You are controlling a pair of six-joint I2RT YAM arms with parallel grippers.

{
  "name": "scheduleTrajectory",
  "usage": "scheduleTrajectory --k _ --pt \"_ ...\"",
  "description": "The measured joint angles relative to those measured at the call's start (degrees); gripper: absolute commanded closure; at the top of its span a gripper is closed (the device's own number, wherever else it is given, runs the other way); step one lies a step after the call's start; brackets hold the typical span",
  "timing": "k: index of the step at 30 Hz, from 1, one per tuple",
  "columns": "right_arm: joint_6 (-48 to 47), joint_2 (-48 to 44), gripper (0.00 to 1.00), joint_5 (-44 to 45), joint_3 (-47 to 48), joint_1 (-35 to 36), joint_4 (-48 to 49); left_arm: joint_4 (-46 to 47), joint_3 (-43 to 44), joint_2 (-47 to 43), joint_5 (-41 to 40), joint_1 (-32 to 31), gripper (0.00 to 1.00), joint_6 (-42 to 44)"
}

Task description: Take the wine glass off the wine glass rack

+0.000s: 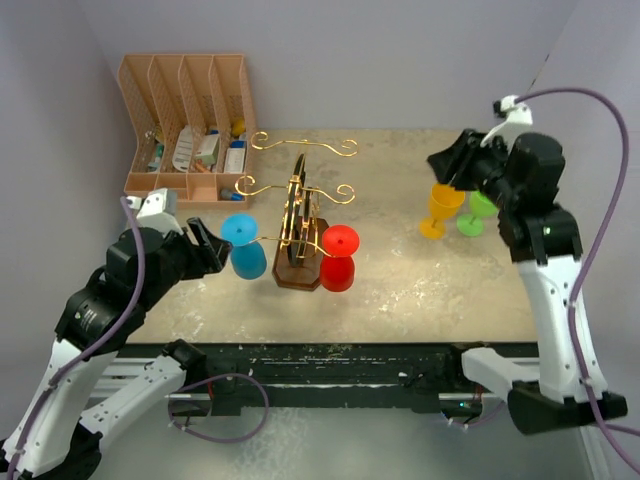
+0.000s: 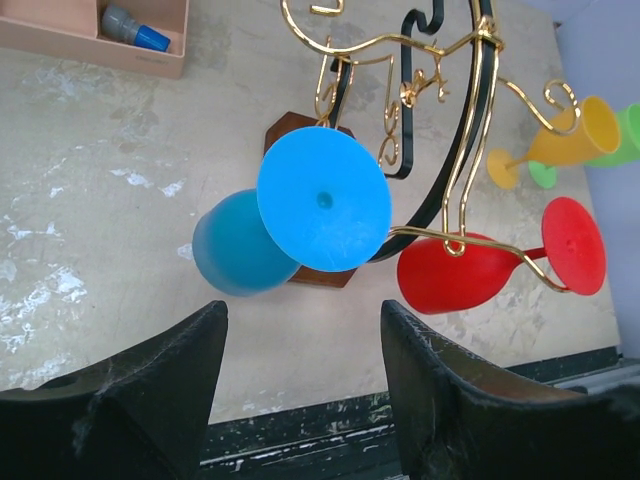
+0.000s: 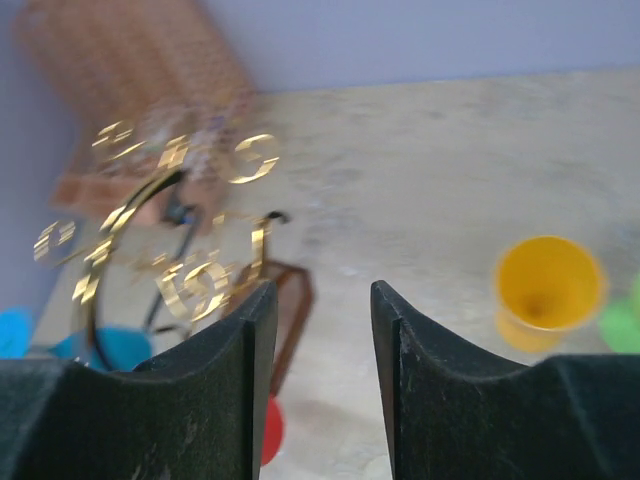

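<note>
Left wrist view — left pincer (image 2: pixel 302 318) spread, facing blue wine glass (image 2: pixel 322 198) on rack (image 2: pixel 478 110); right pincer (image 3: pixel 322 298) spread.

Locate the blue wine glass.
In the top view the blue wine glass hangs on the left side of the wine glass rack, opposite the red glass, just ahead of the left claw.

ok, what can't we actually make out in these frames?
Right wrist view: the wine glass rack is smeared by motion blur, so its wire arms are unreadable. The green glass is cut off by the right edge.
Left wrist view: the stem of the blue glass is hidden behind its own foot. The peach organiser is cut off by the top edge.
Top view: the organiser's contents are too small to identify.
</note>
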Motion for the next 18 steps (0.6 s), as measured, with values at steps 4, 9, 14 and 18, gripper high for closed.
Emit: scheduleTrajectory --k 4,9,14,18 --pt "2.16 -8.41 0.58 -6.45 -7.93 7.34 5.22 0.79 -0.02 -2.14 -1.27 0.00 0.35 -4.00" --pt "3.96 -14.12 0.59 -9.49 -14.25 8.00 8.04 3.34 -1.55 -2.67 -2.62 0.00 0.38 -8.20" --pt "3.32 -16.28 0.59 -9.73 -15.23 8.00 8.09 5.81 -3.61 0.46 -1.66 0.00 0.43 -12.20" --pt "2.56 -17.27 0.59 -9.75 -15.26 8.00 8.02 8.20 -6.34 0.59 0.00 0.00 0.47 -16.59"
